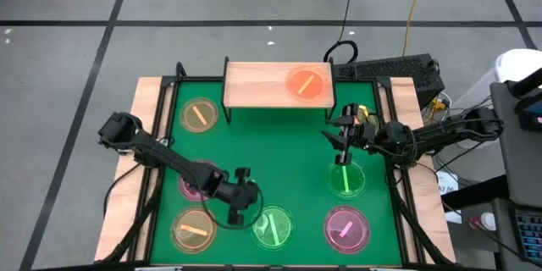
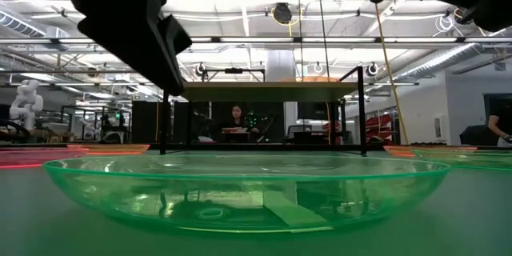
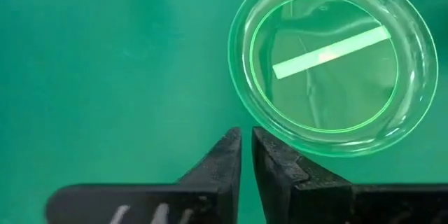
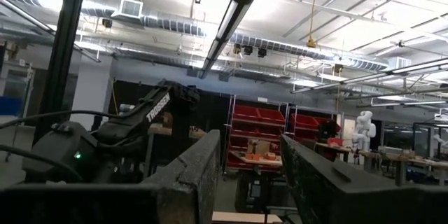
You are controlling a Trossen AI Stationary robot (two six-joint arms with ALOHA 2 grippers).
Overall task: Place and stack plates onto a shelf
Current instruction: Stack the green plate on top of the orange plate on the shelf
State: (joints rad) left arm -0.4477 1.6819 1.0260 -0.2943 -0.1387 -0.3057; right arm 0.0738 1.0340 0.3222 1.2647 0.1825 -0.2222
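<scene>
One orange plate (image 1: 306,82) is sitting on the light-wood shelf (image 1: 254,85), a bright stripe across its round translucent body. The left gripper (image 1: 238,209) is hovering low over the green table (image 1: 279,148), its fingers (image 3: 224,164) nearly closed with only a sliver between them, holding nothing. Just beside its tips a green plate (image 3: 332,59) is lying empty, glossy and shallow. The right gripper (image 1: 343,141) is hanging empty, fingers apart, above another green plate (image 1: 345,178). A pink plate is lying partly hidden under the left arm.
</scene>
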